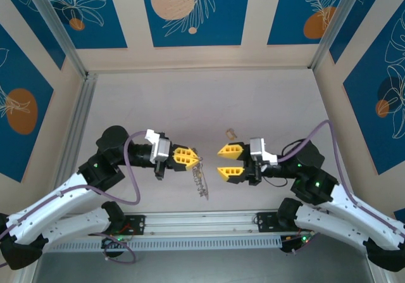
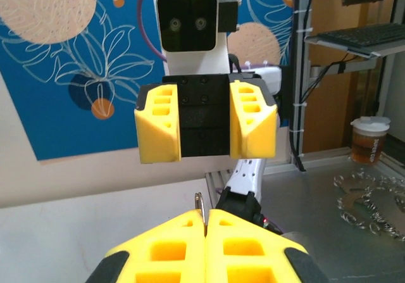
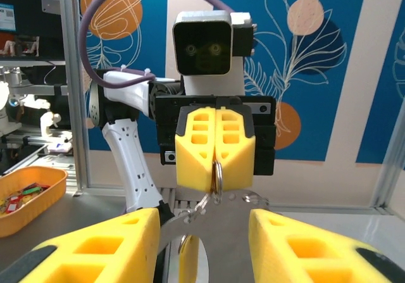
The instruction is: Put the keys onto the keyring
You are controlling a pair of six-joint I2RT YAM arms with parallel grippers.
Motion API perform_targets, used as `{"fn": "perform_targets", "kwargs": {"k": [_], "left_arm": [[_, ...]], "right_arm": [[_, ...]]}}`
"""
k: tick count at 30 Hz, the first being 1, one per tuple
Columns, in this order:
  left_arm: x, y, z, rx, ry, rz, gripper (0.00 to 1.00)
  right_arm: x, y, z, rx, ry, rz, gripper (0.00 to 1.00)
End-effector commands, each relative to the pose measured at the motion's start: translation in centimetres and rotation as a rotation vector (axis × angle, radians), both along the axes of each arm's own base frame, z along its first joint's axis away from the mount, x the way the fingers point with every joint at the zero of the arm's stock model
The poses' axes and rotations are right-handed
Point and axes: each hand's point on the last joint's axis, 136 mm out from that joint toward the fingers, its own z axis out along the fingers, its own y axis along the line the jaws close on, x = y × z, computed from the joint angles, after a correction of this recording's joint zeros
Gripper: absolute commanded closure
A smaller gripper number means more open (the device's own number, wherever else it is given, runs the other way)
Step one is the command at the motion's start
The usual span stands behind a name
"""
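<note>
Keyring (image 3: 218, 199) between tips of left tool (image 3: 216, 166)

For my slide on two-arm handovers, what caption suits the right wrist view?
Left hand, shut on the keyring, faces the open right hand.

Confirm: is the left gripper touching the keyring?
Touching. In the right wrist view, the left gripper is shut and the keyring is pinched in the seam between its fingers, with the rest hanging below.
</note>
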Motion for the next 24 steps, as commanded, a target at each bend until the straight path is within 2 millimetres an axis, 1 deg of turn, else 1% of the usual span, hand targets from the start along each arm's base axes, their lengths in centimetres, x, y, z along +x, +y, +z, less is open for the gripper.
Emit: {"fn": "perform_targets", "kwargs": {"k": [1, 5, 8, 14, 18, 22, 24], "left_arm": [[-1.7, 0.8, 3.2, -0.121, -0.081, -0.086, 1.0], [-2.5, 0.9, 4.4, -0.161, -0.077, -0.153, 1.0], [-3.4, 1.4, 5.6, -0.199, -0.078, -0.205, 1.0], [-4.5, 2.7, 7.6, -0.284, -0.09, -0.257, 1.0], [-4.5, 2.8, 8.5, -0.313, -0.08, -0.278, 1.0], [-3.8, 2.0, 8.9, -0.303, -0.056, -0.283, 1.0], [-3.5, 1.6, 9.1, -0.304, -0.051, -0.289, 1.0]], "right_arm": [[0.7, -0.5, -0.2, -0.026, 0.017, -0.044, 0.6], [0.9, 0.1, 0.1, -0.012, 0.005, -0.014, 0.63], [0.7, 0.4, 0.5, 0.004, -0.005, 0.014, 0.64], [-0.2, 0.1, 2.3, 0.071, -0.061, 0.052, 0.65], [-0.8, 0.0, 2.9, 0.106, -0.102, 0.08, 0.66], [-0.8, 0.0, 3.1, 0.118, -0.132, 0.078, 0.67], [-0.5, 0.1, 2.8, 0.111, -0.131, 0.064, 0.68]]}}
